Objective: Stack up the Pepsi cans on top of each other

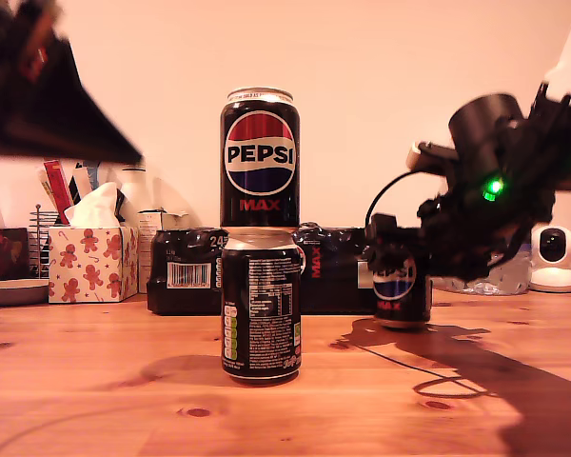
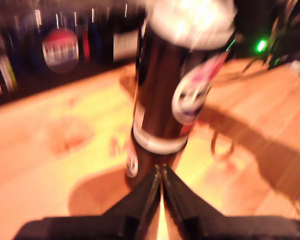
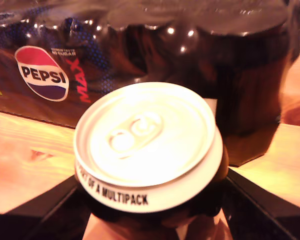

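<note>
Two Pepsi cans stand stacked at the table's middle: the lower can shows its white text, and the upper can shows its logo. My first gripper is shut and holds nothing. It looks at this stack from nearby, through heavy blur. Its arm is a dark blur at the exterior view's upper left. A third Pepsi can is at the exterior view's right, at or just above the table. My second gripper is shut on its sides.
A black shrink-wrapped multipack lies right behind the cans. A gingerbread-print tissue box and a dish sit at the exterior view's left, a white camera at its right. A cable loops on the table.
</note>
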